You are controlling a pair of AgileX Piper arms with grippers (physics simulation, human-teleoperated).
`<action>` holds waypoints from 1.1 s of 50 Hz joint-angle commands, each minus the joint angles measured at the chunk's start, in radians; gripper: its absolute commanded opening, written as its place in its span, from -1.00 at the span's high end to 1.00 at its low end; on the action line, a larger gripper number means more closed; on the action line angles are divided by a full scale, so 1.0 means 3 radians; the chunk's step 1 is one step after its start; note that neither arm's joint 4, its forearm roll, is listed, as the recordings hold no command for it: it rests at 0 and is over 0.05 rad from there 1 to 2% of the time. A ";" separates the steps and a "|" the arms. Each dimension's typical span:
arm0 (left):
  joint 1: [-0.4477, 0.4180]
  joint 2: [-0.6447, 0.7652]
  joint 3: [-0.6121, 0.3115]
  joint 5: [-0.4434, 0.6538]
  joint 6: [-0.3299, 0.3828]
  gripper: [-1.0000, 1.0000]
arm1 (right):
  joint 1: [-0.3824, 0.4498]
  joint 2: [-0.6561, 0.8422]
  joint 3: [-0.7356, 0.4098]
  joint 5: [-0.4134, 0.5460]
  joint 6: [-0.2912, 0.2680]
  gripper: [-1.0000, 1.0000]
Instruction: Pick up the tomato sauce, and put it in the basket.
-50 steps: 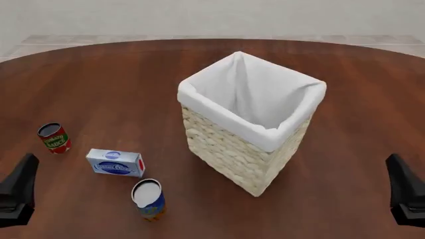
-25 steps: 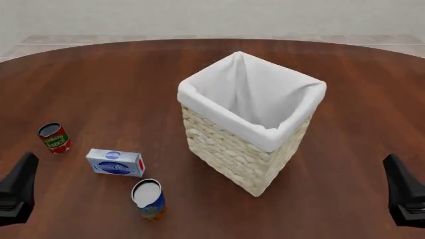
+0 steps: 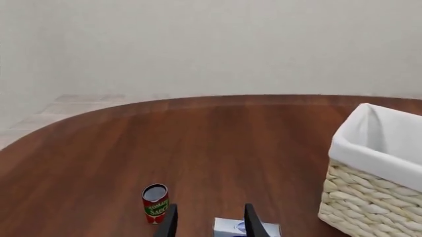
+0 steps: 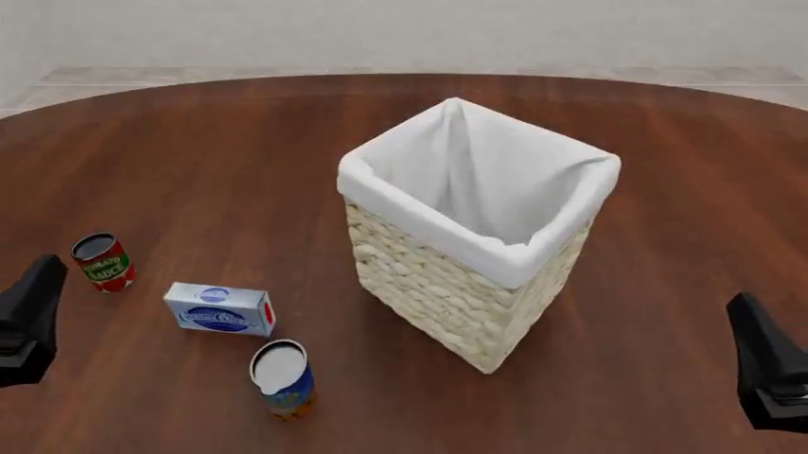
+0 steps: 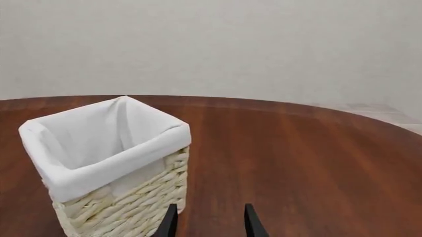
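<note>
The tomato sauce [image 4: 102, 262] stands upright on the dark wooden tabletop [image 4: 227, 161] at the far left of the front view, a small red can with a green label band and a grey top. It is well apart from the basket [image 4: 474, 227] and nothing touches it. In the left wrist view the same can [image 3: 155, 203] stands just beyond and to one side of the left gripper [image 3: 209, 222], whose two dark fingers [image 3: 252, 220] are held apart with a plain gap between them and nothing in it.

Near the can, a little closer to the arms, lies a blue-and-white box [image 4: 219, 309], flat on the tabletop; its end shows between the left fingers in the wrist view. Closer still stands a taller blue-and-orange can [image 4: 282, 378] with a white top, upright and apart from the box.

The basket sits near the middle of the tabletop, tall and square, woven in pale straw with a white cloth lining [image 4: 486, 180] folded over its rim. One corner points toward the arms. Only white cloth shows inside it.

The left arm [image 4: 26, 322] shows only as a dark shape at the left edge of the front view, beside the sauce can but not touching it. The right arm [image 4: 767, 378] is a dark shape at the right edge, well apart from everything. The right gripper [image 5: 207, 222] faces the basket in its wrist view, its fingers [image 5: 170, 222] likewise spread with nothing held
</note>
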 commanded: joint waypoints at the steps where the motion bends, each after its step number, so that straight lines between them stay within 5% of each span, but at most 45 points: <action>1: 0.0011 0.0471 -0.0309 -0.0057 0.0053 -1.00 | 0.0005 0.0010 0.0002 -0.0008 0.0011 -1.00; 7: 0.0076 0.0789 -0.0501 -0.0096 0.0022 -1.00 | 0.0014 0.0039 0.0004 -0.0032 0.0008 -1.00; 11: 0.0380 0.1071 -0.0602 -0.0114 -0.0089 -1.00 | 0.0008 0.0069 0.0004 -0.0062 0.0013 -1.00; 26: 0.0882 0.1870 -0.1023 0.0012 0.0064 -1.00 | -0.0039 0.0040 -0.0002 -0.0031 0.0063 -1.00; 38: 0.0994 0.2178 -0.1334 0.0346 0.0033 -1.00 | -0.0012 0.0063 0.0000 -0.0044 0.0070 -1.00; 40: 0.1045 0.2275 -0.1375 0.0402 0.0224 -1.00 | -0.0013 0.0067 0.0001 -0.0047 0.0071 -1.00; 43: 0.1091 0.2299 -0.1421 0.0443 0.0064 -1.00 | -0.0012 0.0066 0.0001 -0.0046 0.0069 -1.00; 55: 0.0960 0.2613 -0.1589 0.0585 0.0090 -1.00 | 0.0023 0.0056 0.0006 -0.0033 0.0068 -1.00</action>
